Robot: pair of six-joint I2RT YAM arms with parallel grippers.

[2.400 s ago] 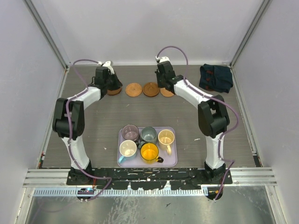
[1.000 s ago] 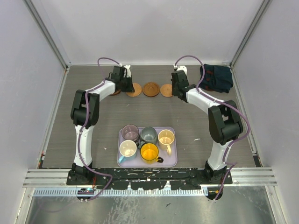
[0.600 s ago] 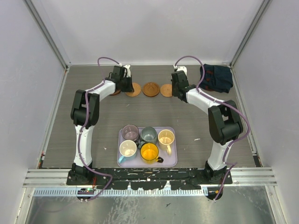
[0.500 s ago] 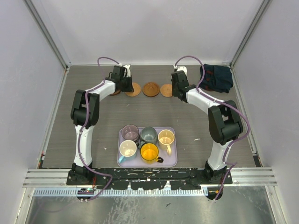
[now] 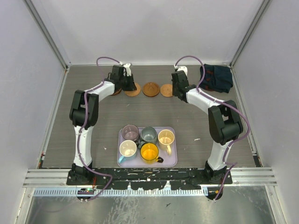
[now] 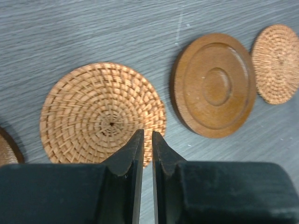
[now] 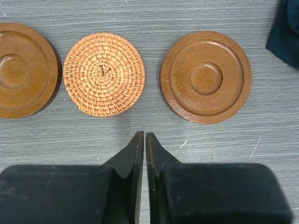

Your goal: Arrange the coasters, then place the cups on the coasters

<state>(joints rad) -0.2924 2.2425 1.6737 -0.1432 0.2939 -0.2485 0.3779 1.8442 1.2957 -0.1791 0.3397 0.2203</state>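
Note:
Coasters lie in a row at the back of the table. In the left wrist view I see a woven coaster (image 6: 103, 114), a wooden coaster (image 6: 214, 84), another woven one (image 6: 278, 63) and a dark rim (image 6: 7, 149). My left gripper (image 6: 145, 136) hovers over the first woven coaster's near edge, its jaws a thin slit apart and holding nothing. My right gripper (image 7: 141, 135) is shut over bare table, just short of a woven coaster (image 7: 103, 73) and a wooden coaster (image 7: 205, 77). The cups stand on the tray: purple-grey (image 5: 130, 132), grey-teal (image 5: 148, 135), beige (image 5: 166, 137), cream-blue (image 5: 127, 149), yellow (image 5: 149, 151).
The lavender tray (image 5: 173, 161) sits near the front between the arm bases. A dark blue cloth (image 5: 216, 77) lies at the back right, close to the right arm. Grey walls enclose the table on three sides.
Since the earliest frame both arms have swung to the right along the coaster row. In the last second the right one has barely moved, while the left one has just started moving again. The cups have stayed put.

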